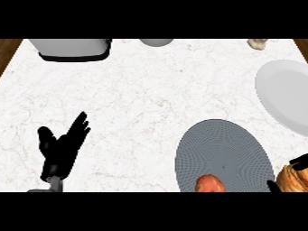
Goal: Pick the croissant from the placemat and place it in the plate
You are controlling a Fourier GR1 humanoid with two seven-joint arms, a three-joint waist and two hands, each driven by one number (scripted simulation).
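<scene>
The golden-brown croissant (296, 179) is at the lower right, just past the right edge of the round grey placemat (219, 151). My right hand (307, 160) is curled round it, with black fingers above it and at its left; most of the hand is cut off by the view's edge. The white plate (291, 97) lies at the right, beyond the croissant and the placemat. My left hand (61, 146) rests open at the lower left, fingers up, holding nothing.
A reddish-orange round item (209, 184) sits on the placemat's near edge. At the counter's back are a grey appliance (73, 48) at the left, a grey bowl (156, 42) in the middle and a small beige object (256, 43) at the right.
</scene>
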